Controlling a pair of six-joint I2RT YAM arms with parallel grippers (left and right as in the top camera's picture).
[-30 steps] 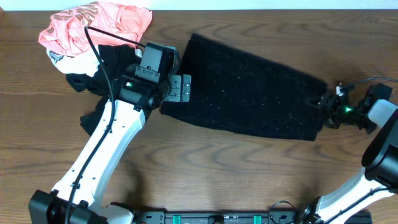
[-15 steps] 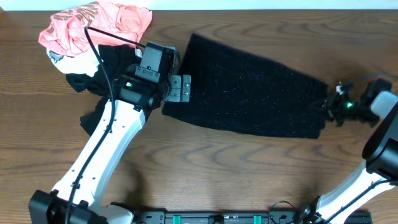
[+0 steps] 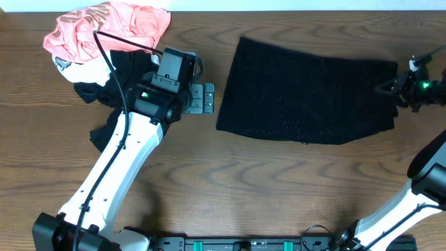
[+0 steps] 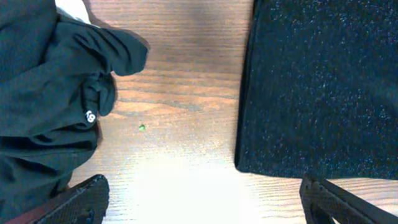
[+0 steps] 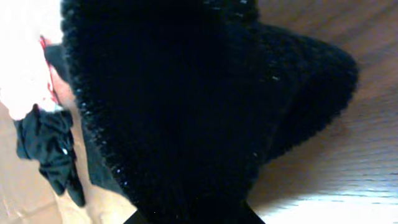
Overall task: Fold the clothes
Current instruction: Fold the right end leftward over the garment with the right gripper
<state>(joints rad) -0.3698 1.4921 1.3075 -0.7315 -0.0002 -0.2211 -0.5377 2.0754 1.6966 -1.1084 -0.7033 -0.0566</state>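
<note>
Okay, we see the fuzzy black garment partly lifted centre-right in the overhead view, with the right gripper clamped on its right edge. Left gripper has its fingers wide apart over the bare table, between the fuzzy one and a thin black garment. Pink garment sits upper left. We can't read the white print on the thin one.

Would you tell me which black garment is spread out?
The large fuzzy knit garment; the thin smooth black garment lies bunched beside the pink garment.

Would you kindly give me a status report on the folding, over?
Left gripper open over bare table. Right gripper shut on fuzzy black garment, right edge. Thin black garment apart, left; nothing blocking.
</note>
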